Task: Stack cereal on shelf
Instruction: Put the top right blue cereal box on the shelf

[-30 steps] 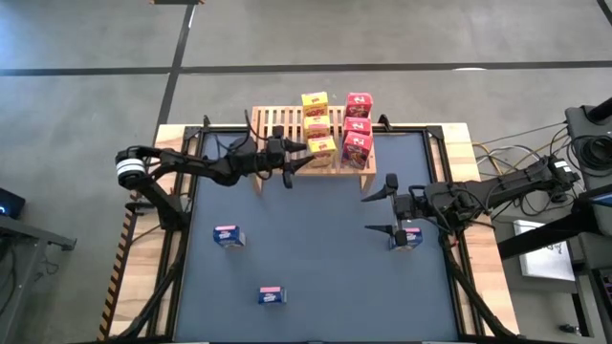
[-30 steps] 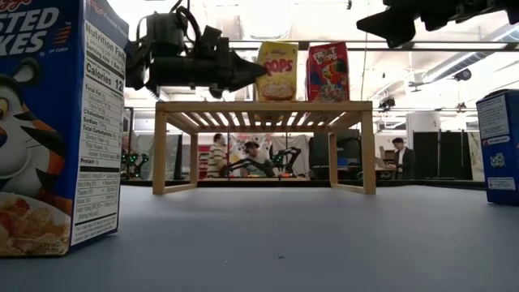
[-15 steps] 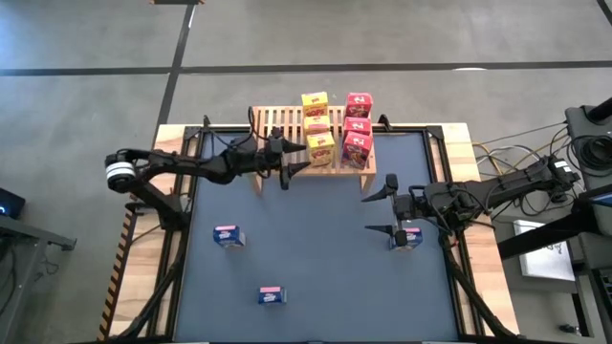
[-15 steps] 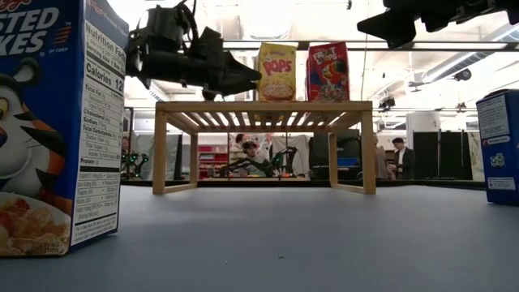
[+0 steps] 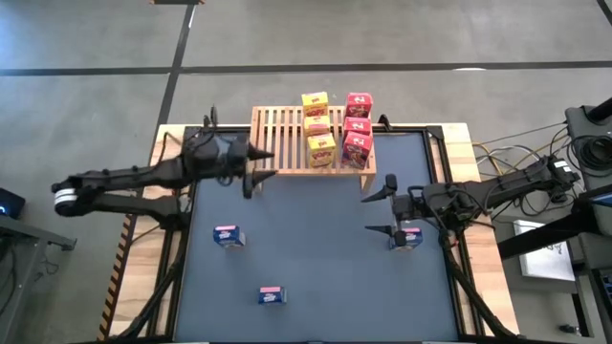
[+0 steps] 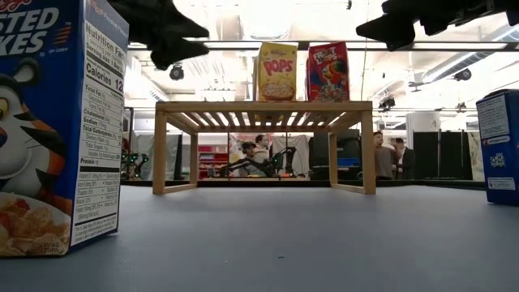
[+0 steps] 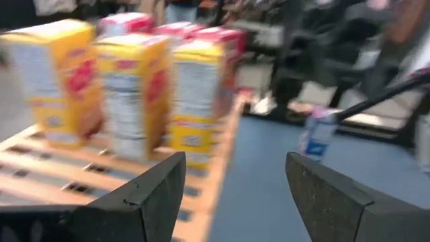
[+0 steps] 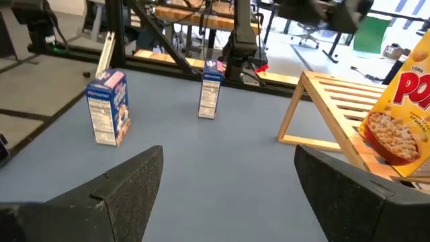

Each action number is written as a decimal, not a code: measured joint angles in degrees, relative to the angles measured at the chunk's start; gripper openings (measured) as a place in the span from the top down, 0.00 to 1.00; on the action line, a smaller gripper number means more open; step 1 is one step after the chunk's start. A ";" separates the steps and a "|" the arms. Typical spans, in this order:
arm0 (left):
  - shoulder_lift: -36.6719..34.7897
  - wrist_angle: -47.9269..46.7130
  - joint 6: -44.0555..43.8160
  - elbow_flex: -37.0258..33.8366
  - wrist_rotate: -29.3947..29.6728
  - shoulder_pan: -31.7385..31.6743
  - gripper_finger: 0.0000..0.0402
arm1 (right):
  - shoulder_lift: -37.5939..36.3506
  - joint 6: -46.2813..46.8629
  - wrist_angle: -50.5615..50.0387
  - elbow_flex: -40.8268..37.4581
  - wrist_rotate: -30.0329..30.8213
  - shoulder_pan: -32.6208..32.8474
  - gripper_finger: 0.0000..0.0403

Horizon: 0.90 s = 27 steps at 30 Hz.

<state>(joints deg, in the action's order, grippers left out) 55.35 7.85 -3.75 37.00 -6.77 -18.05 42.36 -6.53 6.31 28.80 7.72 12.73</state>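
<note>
The wooden slatted shelf (image 5: 287, 134) stands at the table's far edge, and three yellow cereal boxes (image 5: 322, 148) and three red ones (image 5: 357, 148) stand upright on its slats. Three blue cereal boxes rest on the table: one at the left (image 5: 229, 236), one near the front (image 5: 272, 295), one (image 5: 411, 237) beside my right gripper. My left gripper (image 5: 262, 164) hovers open off the shelf's left front corner, pointing at the yellow boxes (image 7: 134, 87). My right gripper (image 5: 379, 210) hangs open above the table's right half.
Dark frame rails (image 5: 191, 229) run along the table's left and right sides. In the low view a blue box (image 6: 49, 130) fills the left foreground and another (image 6: 499, 146) stands at the right. Open mat lies between the shelf and the blue boxes.
My left gripper has drawn back from the front yellow box toward the table's left edge and has risen, its arm folding back. The yellow box stays upright on the shelf.
</note>
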 joint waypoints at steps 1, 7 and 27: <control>-0.82 2.57 -0.08 -1.79 0.78 1.93 0.40 | 0.22 -0.46 0.02 0.00 0.15 0.00 0.19; -1.84 27.11 1.87 -16.28 13.75 15.72 0.43 | 1.32 1.84 -0.63 0.00 2.85 -0.01 0.19; 3.40 49.67 0.76 -25.77 19.71 21.85 0.48 | 6.03 17.87 -17.52 4.22 4.34 1.52 0.19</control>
<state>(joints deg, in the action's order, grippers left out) 58.75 57.52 -2.99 11.23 12.94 3.80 48.39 11.34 -11.21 33.01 12.06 14.25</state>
